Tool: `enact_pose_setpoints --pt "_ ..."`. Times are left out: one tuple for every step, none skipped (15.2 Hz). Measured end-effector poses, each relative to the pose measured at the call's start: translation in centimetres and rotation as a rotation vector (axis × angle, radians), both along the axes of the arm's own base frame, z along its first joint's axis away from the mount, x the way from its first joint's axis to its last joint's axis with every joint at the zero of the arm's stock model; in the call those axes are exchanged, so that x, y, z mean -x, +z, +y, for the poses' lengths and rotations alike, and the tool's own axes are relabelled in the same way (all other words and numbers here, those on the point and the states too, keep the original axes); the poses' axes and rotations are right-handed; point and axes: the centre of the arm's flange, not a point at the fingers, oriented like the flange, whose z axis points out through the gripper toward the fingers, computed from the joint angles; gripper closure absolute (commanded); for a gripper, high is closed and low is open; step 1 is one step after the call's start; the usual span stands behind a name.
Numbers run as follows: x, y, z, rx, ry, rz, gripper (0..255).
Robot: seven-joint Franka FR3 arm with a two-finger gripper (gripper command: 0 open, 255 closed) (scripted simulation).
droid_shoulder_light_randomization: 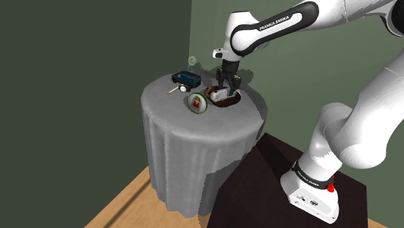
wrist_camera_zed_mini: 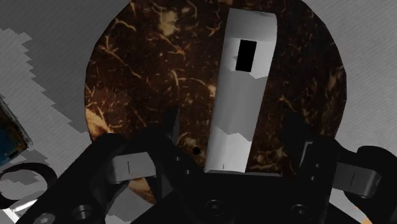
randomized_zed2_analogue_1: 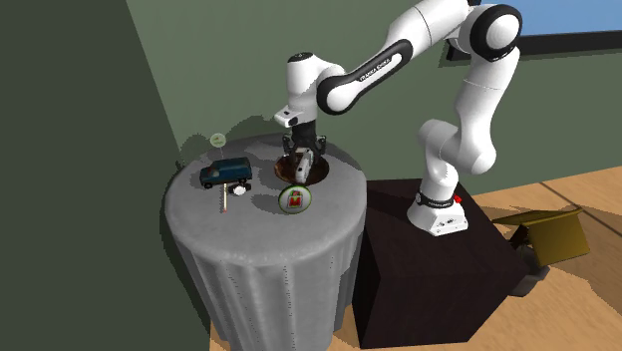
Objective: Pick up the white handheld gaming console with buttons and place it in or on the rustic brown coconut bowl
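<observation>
Console between parted jaws

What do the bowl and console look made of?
Bowl: dark brown and matte with tan fibrous flecks, likely coconut shell. Console: plain matte grey-white with one black patch and no texture; the material is unclear, maybe plastic.

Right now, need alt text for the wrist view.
A white handheld console lies inside a dark brown speckled bowl, between the two black fingers of the open gripper, which stand clear of it on either side. The bowl sits on a grey cloth-covered table.
</observation>
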Motion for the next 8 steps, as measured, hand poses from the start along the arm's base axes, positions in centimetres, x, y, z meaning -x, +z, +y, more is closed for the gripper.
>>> enact_pose_setpoints --pt "0.0 0.0 0.0 0.000 0.000 0.000 0" --pt "0.0 0.0 0.0 0.000 0.000 0.000 0" --pt "0.0 0.0 0.0 0.000 0.000 0.000 0" --pt "0.0 0.0 0.0 0.000 0.000 0.000 0" --pt "0.0 0.6 0.0 0.000 0.000 0.000 0" --pt "0.0 1.5 0.0 0.000 0.000 -0.001 0" --pt "-0.2 2.8 0.1 0.000 0.000 -0.002 0" --pt "-0.2 3.9 0.1 0.000 0.000 -0.002 0"
